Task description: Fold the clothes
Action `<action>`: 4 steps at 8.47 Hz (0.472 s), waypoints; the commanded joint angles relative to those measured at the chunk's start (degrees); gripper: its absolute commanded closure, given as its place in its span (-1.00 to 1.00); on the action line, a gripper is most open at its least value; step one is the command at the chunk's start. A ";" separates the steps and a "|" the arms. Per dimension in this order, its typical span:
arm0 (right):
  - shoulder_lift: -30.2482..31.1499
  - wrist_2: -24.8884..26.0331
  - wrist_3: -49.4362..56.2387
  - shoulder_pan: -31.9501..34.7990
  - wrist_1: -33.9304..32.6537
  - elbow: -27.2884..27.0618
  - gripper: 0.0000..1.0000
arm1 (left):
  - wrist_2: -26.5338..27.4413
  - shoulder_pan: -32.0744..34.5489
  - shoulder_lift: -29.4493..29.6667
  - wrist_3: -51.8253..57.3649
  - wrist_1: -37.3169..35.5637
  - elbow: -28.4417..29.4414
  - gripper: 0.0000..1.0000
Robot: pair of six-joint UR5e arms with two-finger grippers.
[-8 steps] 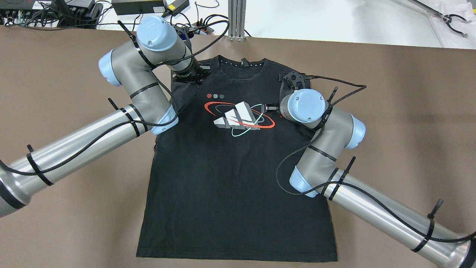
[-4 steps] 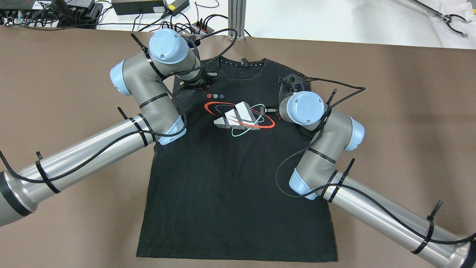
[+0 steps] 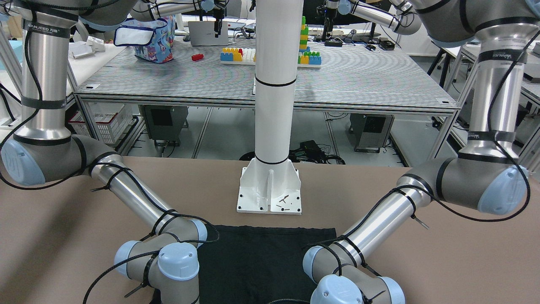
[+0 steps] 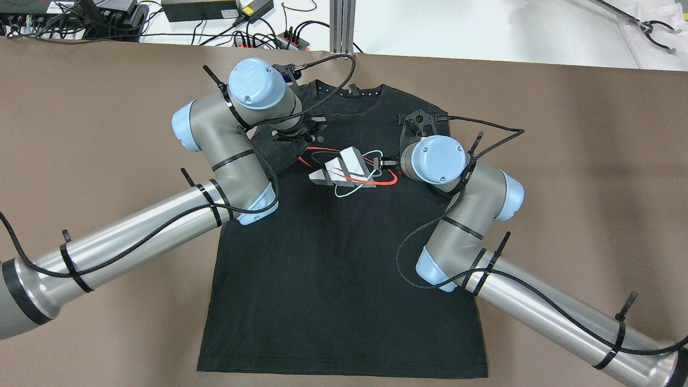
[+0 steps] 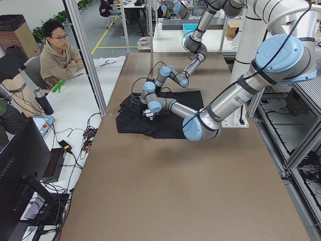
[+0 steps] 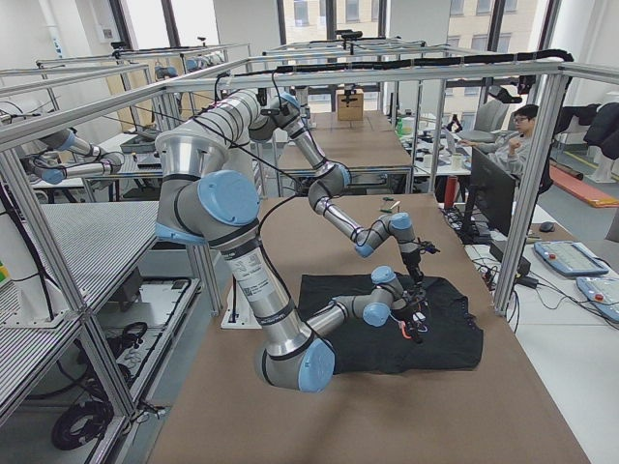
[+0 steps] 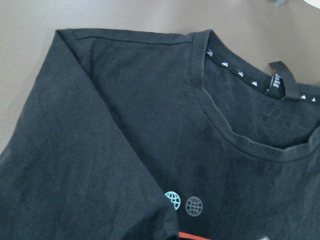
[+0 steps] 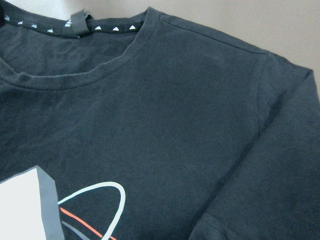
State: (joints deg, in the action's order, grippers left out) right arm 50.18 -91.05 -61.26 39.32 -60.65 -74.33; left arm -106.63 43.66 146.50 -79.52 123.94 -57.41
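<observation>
A black T-shirt (image 4: 333,258) with a red, white and teal logo (image 4: 344,169) lies face up on the brown table (image 4: 564,161), collar at the far side. My left gripper (image 4: 302,134) is mostly hidden under its wrist and is shut on the left sleeve (image 4: 271,150), which is folded in over the chest. The fold also shows in the left wrist view (image 7: 60,190). My right gripper (image 4: 382,161) is over the logo's right end, open and empty. Neither wrist view shows fingers.
Power strips and cables (image 4: 269,40) and an aluminium post (image 4: 341,29) lie beyond the far edge. The white column base (image 3: 270,190) stands behind the shirt's hem (image 3: 253,236). An operator (image 5: 57,55) sits beside the table's far side.
My left gripper has moved right and toward the logo, dragging the left sleeve over the chest. My right gripper has shifted slightly left toward the logo.
</observation>
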 commanded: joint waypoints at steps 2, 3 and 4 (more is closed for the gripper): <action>0.01 0.00 -0.35 -0.03 -0.09 -2.12 -0.89 | 2.20 -1.02 -4.00 -1.50 -0.27 -7.06 -1.00; 0.10 -0.09 -1.22 -0.03 -0.17 -3.00 -0.89 | 3.96 -2.42 -8.38 -1.69 -0.36 -12.93 -1.00; 1.66 -0.35 -4.62 -1.25 -0.78 -6.40 -0.89 | 5.28 -4.35 -12.77 -2.04 -0.45 -18.82 -1.00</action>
State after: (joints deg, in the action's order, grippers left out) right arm 50.29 -91.08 -62.07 39.24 -60.77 -76.66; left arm -103.95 42.05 141.08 -80.86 123.65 -66.28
